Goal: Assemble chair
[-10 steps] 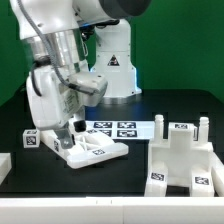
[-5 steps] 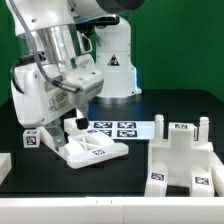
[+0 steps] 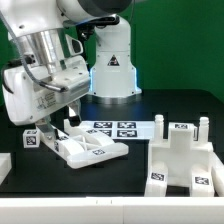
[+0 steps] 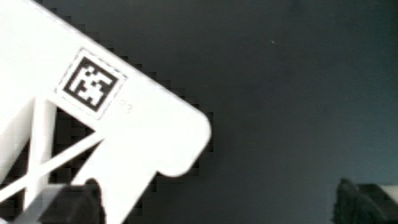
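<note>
Hovering my gripper (image 3: 66,126) just over the panel (image 3: 95,150), at its end toward the ext. view's left. My fingers (image 4: 368,200) are standing spread wide and pinching nothing; in wrist view the bare black table (image 4: 285,80) is showing between the two dark tips. Not touching the panel, as far as I can tell from ext. view.

Chair is lying in loose parts, nothing joined:
- Panel is lying flat on the table, front-left of centre in ext. view. Wrist view is showing its rounded corner, one tag (image 4: 93,82) near the edge, and crossed braces (image 4: 54,150) beside it.
- Small tagged block (image 3: 32,140) is sitting just beside the panel, on the ext. view's left.
- Big part (image 3: 185,160) w/ upright posts and several tags is standing well apart, on the ext. view's right.
- Another piece is showing at the ext. view's right border, beside the big part.
- Edge piece (image 3: 4,166) is being cut off at the ext. view's left border; can't tell its shape.

Marker board is lying flat just behind the panel; arm base (image 3: 110,60) is standing behind that.
</note>
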Robot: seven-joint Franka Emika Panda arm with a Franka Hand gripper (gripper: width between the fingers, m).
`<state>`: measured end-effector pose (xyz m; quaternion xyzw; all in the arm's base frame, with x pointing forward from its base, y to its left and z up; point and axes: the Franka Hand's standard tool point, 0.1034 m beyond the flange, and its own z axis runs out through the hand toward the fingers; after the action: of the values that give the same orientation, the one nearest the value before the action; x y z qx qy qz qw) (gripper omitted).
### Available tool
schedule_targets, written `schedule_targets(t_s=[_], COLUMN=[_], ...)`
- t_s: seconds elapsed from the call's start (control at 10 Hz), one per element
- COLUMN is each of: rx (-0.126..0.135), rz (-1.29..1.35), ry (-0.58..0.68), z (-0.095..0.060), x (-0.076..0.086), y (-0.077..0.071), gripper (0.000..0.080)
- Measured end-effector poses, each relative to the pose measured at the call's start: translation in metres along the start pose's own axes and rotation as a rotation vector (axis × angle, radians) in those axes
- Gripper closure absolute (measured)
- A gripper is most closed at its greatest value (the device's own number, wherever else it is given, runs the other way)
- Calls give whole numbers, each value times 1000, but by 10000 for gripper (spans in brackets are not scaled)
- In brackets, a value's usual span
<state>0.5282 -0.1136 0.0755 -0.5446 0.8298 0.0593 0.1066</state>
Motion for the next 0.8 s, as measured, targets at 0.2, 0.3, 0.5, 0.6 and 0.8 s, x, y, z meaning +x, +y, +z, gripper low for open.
schedule_targets(t_s=[0.2,0.3,0.5,0.6,0.8], rx=[-5,-5,-2,-1,11], rz=[-3,-3,72,138,233], ry=[2,2,-17,-30,-43], z=[3,3,6,7,6], x=[-1,0,10,20,25], y=[2,2,9,18,24], gripper=[151,151,151,151,151])
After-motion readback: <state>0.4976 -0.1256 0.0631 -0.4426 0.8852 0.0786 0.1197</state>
